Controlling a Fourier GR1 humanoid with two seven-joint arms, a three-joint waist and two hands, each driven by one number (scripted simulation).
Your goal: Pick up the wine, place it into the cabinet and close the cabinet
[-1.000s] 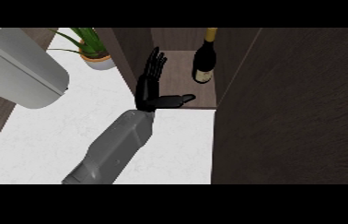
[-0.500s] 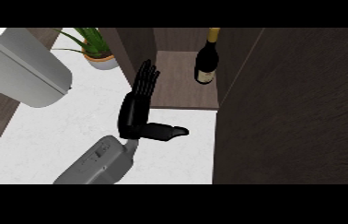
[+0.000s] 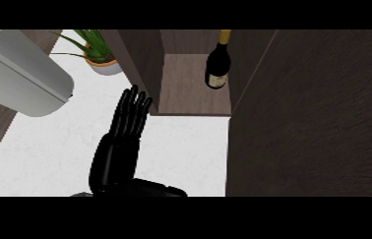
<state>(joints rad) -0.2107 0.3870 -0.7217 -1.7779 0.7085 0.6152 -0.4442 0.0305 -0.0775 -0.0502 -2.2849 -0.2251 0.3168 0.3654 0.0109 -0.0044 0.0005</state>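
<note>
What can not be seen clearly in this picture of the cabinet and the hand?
- Wine bottle: its top is cut off by the head view's upper edge.
- Left hand: its wrist and forearm leave the lower edge.
- Right hand: not in view.
- Cabinet door: its far edge lies outside the frame.

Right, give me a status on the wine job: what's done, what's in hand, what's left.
Done: the wine bottle stands upright on the shelf inside the cabinet. In hand: nothing; the one hand in view is open, fingers straight, over the white counter just left of the opening. It is the left hand. Left: closing the cabinet, whose door stands open on the right.
</note>
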